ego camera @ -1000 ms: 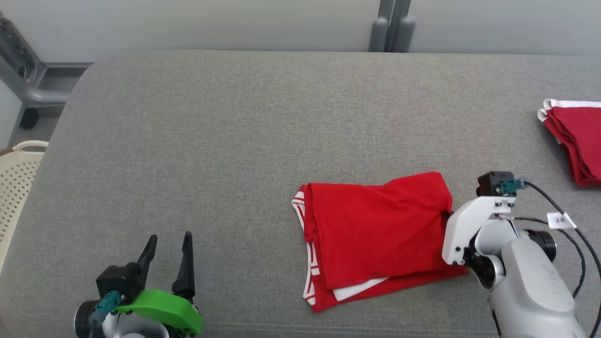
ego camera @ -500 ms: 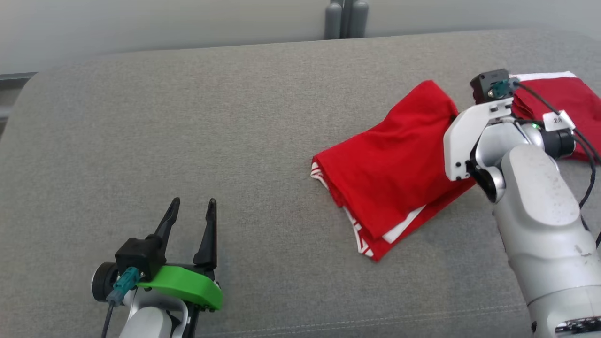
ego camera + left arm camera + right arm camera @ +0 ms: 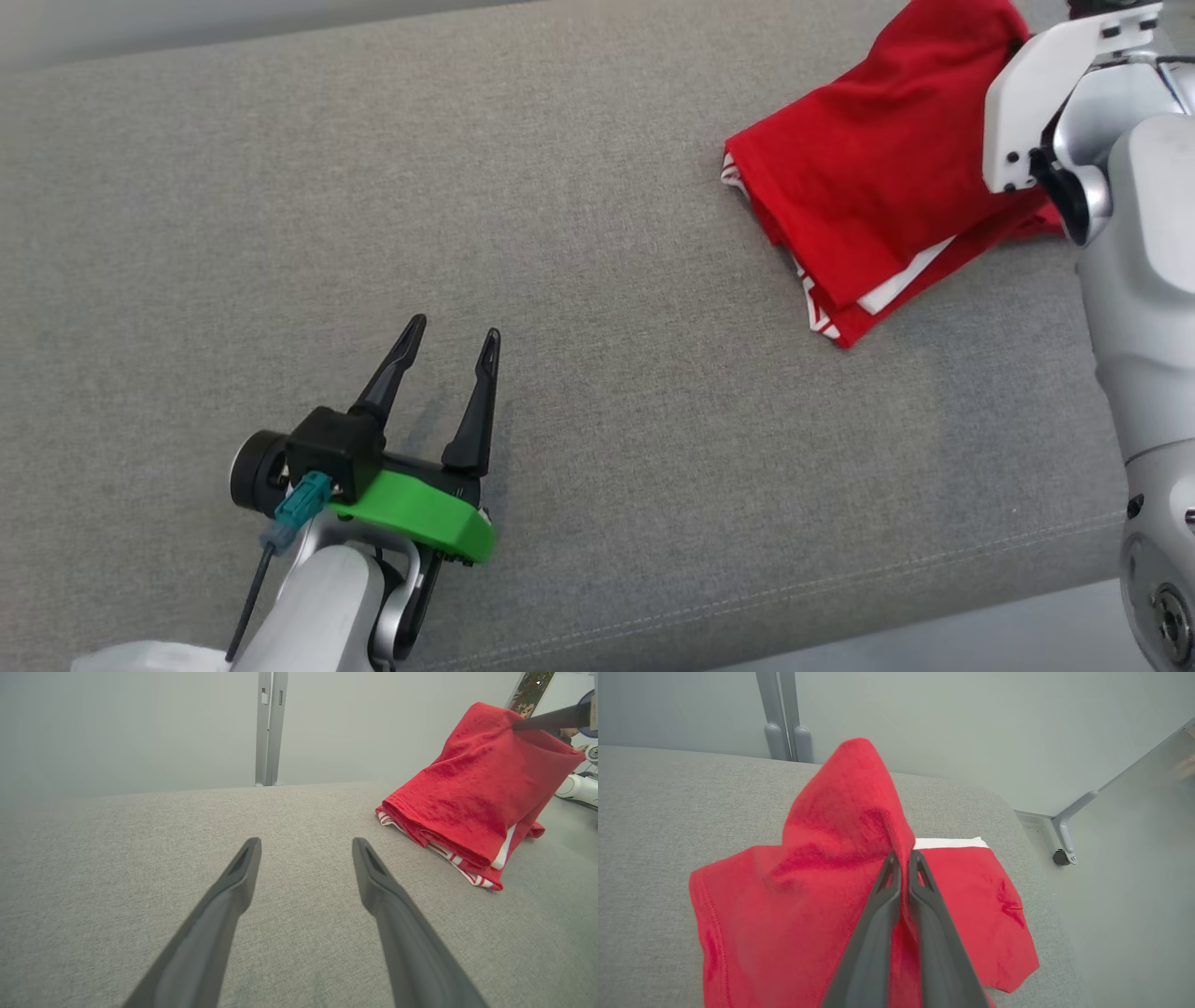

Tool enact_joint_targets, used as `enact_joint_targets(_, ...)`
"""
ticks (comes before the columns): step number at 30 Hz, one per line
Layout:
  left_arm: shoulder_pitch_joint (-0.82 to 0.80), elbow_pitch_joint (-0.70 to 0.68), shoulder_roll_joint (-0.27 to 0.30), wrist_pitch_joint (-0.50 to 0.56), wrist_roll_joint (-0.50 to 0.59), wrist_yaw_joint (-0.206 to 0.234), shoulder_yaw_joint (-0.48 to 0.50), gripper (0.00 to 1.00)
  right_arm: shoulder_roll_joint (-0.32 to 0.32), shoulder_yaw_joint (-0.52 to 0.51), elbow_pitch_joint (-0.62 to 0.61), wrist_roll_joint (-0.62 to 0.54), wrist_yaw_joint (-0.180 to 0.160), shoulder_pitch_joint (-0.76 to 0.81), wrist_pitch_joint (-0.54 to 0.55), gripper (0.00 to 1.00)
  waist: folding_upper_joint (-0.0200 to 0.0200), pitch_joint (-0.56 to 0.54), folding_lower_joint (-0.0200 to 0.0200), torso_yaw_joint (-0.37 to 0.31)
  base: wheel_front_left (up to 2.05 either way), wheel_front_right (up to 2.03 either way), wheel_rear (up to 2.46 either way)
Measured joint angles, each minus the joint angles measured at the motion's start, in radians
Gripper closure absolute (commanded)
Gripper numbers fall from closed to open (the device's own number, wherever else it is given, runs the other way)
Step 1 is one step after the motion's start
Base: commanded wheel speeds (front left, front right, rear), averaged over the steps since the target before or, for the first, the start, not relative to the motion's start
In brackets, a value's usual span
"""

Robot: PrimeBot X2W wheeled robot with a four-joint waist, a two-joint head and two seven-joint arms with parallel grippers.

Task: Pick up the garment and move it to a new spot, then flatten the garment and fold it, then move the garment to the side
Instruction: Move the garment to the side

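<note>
- Since a second ago, the head camera has swung, so the whole scene sits differently in view. Apart from that, the garment has been drawn across toward a second red garment. That one was well apart before and is now close by, partly hidden behind it in the right wrist view.
- The gripped edge lay flat earlier and now stands raised in a peak. The rest trails down onto the grey padded surface.
- Right gripper: fingers pressed nearly together, pinching a fold of red cloth at that peak.
- Garment: red and folded, with white-striped trim showing along its low edge. The low end rests on the surface, at the upper right of the head view.
- Second red garment: lying flat, with a white band on its far edge, near the end of the surface.
- Left gripper: fingers spread wide with nothing between them, low over bare surface and well apart from the garment.
- Left wrist view: the garment sits off to the right of the spread fingers. A dark finger of the right gripper is at its raised corner.
</note>
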Motion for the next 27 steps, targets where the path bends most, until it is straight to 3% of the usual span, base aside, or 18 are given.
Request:
enact_joint_targets(10,-0.052,0.022,-0.009,0.004,0.010,-0.019,-0.028,0.00,-0.095,-0.058,0.021,-0.060,0.000,-0.062,-0.022,1.00,0.0000,0.088,0.0001,-0.028,0.00,0.00,0.00)
enact_joint_targets(17,-0.054,0.038,-0.015,0.006,0.012,-0.025,-0.053,0.00,-0.154,-0.147,0.049,-0.131,0.000,-0.056,-0.043,1.00,0.0000,0.091,0.0001,0.013,0.00,0.00,0.00)
enact_joint_targets(27,-0.055,0.018,0.001,0.026,0.043,-0.025,-0.094,0.00,-0.202,-0.400,0.037,-0.326,0.000,-0.009,-0.075,1.00,0.0000,0.106,0.0000,0.093,0.00,0.00,0.00)
